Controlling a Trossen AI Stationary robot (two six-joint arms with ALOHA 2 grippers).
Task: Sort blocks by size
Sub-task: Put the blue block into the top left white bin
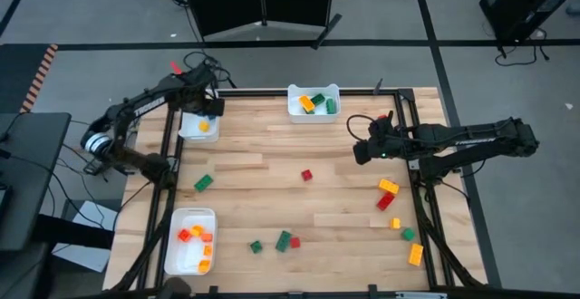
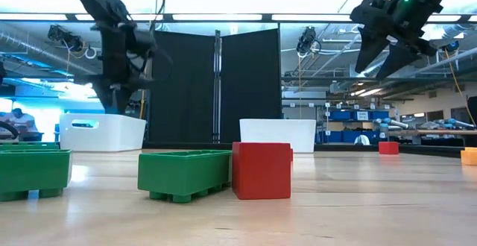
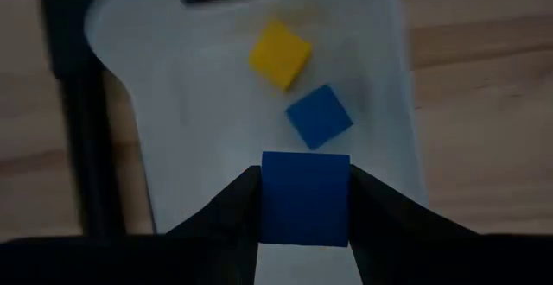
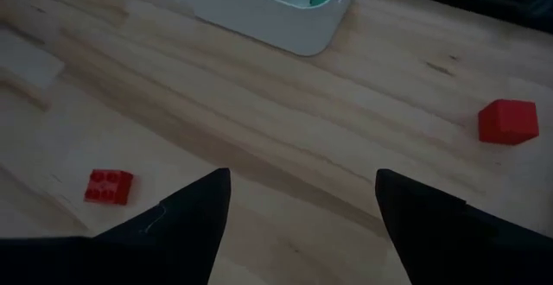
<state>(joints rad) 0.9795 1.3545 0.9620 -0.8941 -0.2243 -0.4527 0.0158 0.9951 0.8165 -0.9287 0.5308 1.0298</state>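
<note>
My left gripper (image 1: 210,109) hangs over the small white tray (image 1: 188,132) at the table's far left, shut on a blue block (image 3: 304,197). In that tray lie a yellow block (image 3: 280,53) and another blue block (image 3: 319,116). My right gripper (image 1: 361,150) stands open above the bare wood right of the middle, with nothing between its fingers (image 4: 207,207). Loose blocks rest flat on the table: a red one (image 1: 307,175), a green one (image 1: 204,182), and an orange and red pair (image 1: 387,194). My left gripper pinches the blue block by two opposite side faces (image 3: 270,200), one finger on each. The fingers come from above, pointing steeply down. The block hangs clear above the tray floor, its flat face toward the wrist camera.
A white tray (image 1: 297,109) at the far middle holds green blocks and an orange-yellow one. Another white tray (image 1: 172,245) at the near left holds orange, red and yellow ones. More blocks lie near the front edge (image 1: 286,241) and at the near right (image 1: 415,255).
</note>
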